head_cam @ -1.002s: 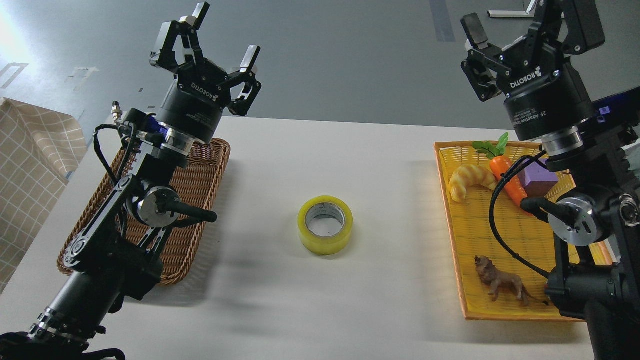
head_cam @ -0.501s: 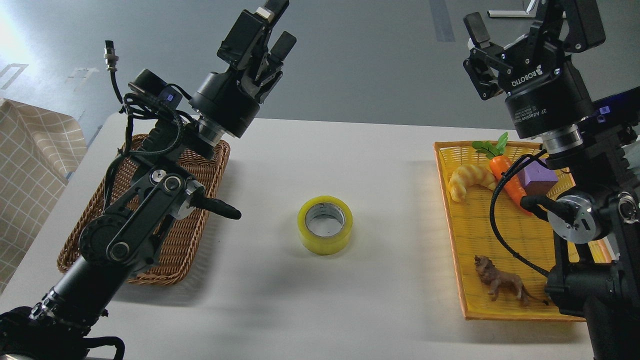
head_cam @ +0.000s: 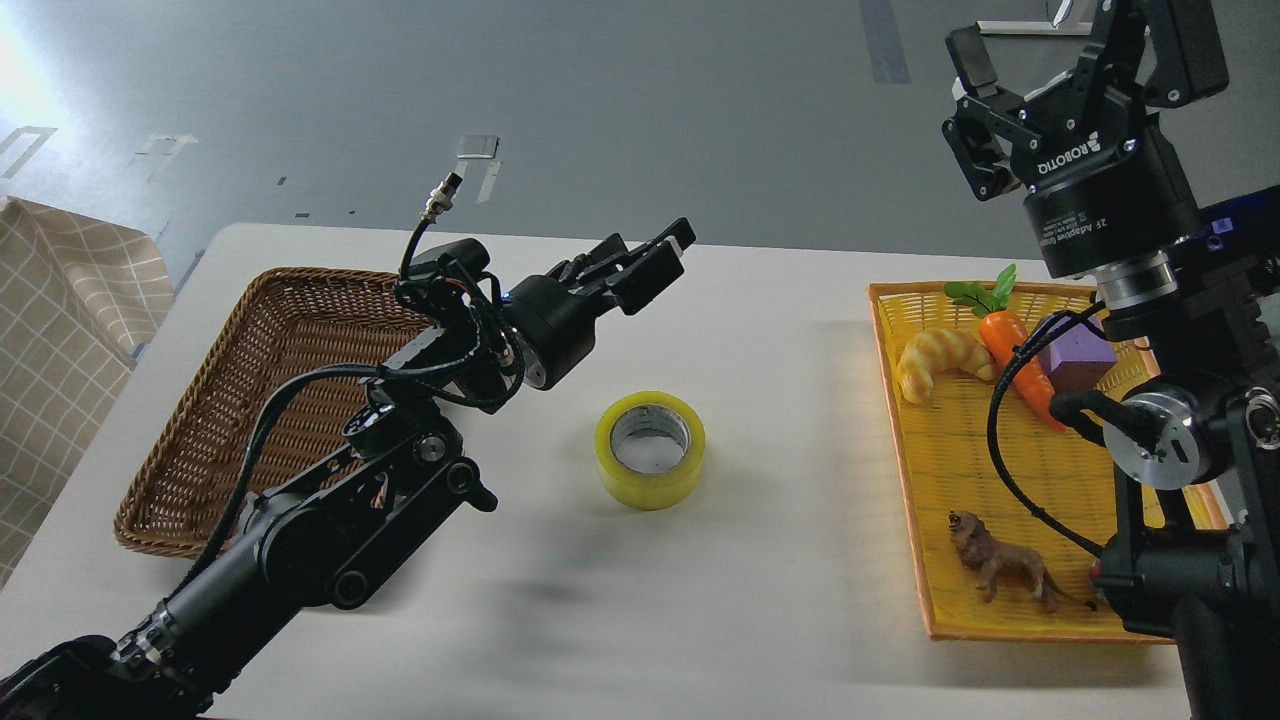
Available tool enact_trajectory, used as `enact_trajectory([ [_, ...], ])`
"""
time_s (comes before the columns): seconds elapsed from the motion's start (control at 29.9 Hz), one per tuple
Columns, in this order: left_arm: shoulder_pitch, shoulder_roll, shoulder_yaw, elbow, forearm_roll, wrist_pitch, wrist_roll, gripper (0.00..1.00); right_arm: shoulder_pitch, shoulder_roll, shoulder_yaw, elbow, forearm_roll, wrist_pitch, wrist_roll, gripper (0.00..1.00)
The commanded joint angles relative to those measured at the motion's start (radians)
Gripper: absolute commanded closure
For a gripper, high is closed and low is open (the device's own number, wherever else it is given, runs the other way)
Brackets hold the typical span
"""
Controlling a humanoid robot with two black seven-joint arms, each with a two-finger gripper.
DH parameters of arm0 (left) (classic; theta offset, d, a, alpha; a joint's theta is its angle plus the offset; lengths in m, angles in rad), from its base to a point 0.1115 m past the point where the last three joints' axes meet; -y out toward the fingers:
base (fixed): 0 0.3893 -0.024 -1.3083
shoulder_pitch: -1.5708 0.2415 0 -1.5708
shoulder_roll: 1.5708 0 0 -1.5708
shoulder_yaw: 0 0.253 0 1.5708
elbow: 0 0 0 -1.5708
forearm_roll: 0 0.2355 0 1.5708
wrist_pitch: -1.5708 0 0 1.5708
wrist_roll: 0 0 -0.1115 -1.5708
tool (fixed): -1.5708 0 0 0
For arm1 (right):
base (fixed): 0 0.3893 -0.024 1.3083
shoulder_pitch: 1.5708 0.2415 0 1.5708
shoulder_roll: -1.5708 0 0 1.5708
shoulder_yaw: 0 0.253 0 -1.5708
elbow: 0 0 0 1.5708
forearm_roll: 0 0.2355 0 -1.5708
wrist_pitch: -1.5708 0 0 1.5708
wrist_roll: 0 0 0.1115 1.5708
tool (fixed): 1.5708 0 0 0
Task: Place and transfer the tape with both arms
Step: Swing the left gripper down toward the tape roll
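Observation:
The yellow tape roll point(head_cam: 650, 452) lies flat on the white table point(head_cam: 780, 380), its grey-white core facing up, near the middle. My left gripper point(head_cam: 658, 256) reaches in from the left and hangs in the air just behind and above the tape, pointing right. Its fingers are apart and hold nothing. My right gripper point(head_cam: 1030, 45) is raised high at the top right above the yellow tray, open and empty. One finger point(head_cam: 966, 55) shows clearly; the other is partly cut off by the top edge.
A brown wicker basket point(head_cam: 200, 430) sits at the left under my left arm. A yellow tray point(head_cam: 940, 470) at the right holds a croissant toy point(head_cam: 938, 362), a carrot point(head_cam: 1010, 350), a purple block point(head_cam: 1075, 358) and a lion figure point(head_cam: 1000, 568). A checked cloth point(head_cam: 60, 330) hangs at the far left.
My left arm has swung down and to the right, from high above the basket to just behind the tape. The right gripper has shifted slightly to the right. The tape has not moved.

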Motion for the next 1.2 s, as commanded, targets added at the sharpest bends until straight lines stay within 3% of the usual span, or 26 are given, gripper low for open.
enact_trajectory([
  [0.0,0.001,0.007,0.017,0.052,0.071,0.001,0.030,0.02,0.004,-0.001,0.003,0.002,0.000,0.000,0.000,0.00],
  [0.43,0.052,0.112,0.074,0.090,0.197,0.001,0.045,0.02,-0.005,-0.004,0.020,0.020,0.000,0.000,-0.001,0.00],
  [0.7,0.041,0.153,0.079,0.067,0.197,0.004,0.027,0.02,-0.008,-0.001,0.020,0.019,0.000,0.000,0.000,0.00],
  [0.87,0.046,0.204,0.174,0.050,0.197,0.004,0.027,0.02,-0.002,0.000,0.016,0.020,0.000,0.002,-0.003,0.00],
  [1.17,0.058,0.199,0.227,0.041,0.197,-0.005,0.028,0.02,0.006,-0.011,0.011,0.020,0.000,0.006,-0.007,0.00],
])
